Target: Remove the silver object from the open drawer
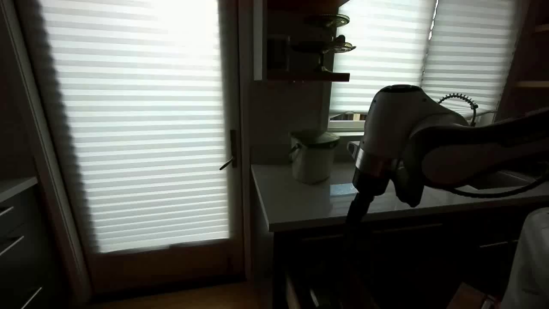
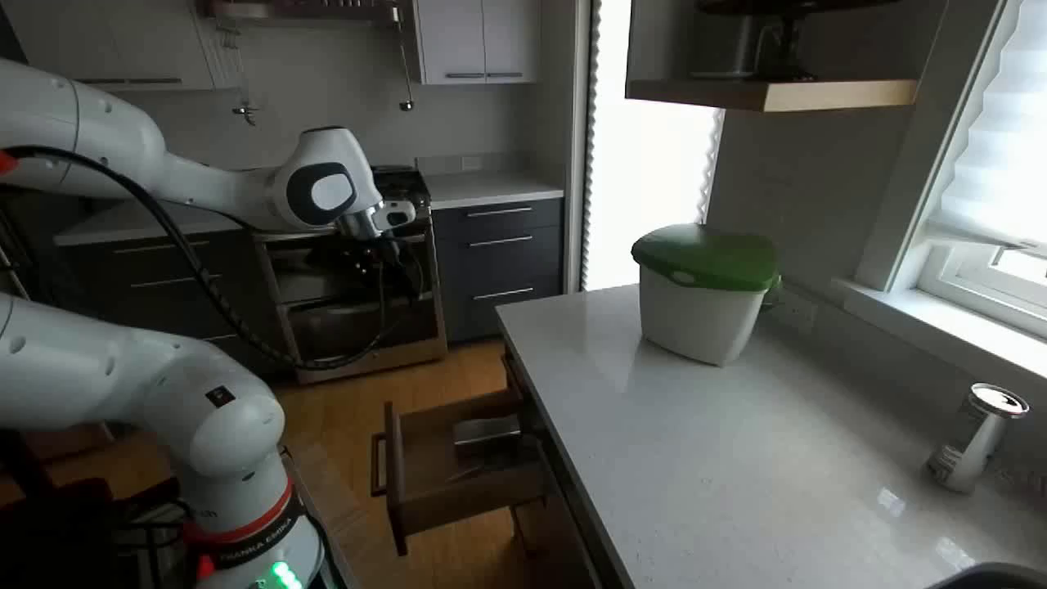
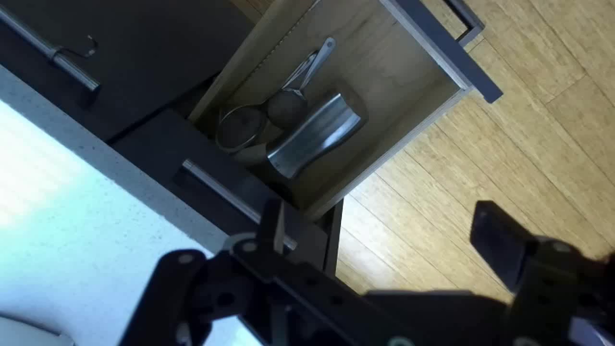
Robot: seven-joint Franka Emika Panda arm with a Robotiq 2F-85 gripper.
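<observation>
A kitchen: oven (image 2: 335,323) (plus cabinets (image 2: 483,37)), countertop (image 2: 712,442)

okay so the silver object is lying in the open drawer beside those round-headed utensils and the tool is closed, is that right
Not quite: the tool is open, its fingers spread wide apart in the wrist view. The silver object does lie in the open drawer beside the round-headed utensils.

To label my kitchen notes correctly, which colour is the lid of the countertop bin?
The lid is green, seen best in an exterior view.
</observation>
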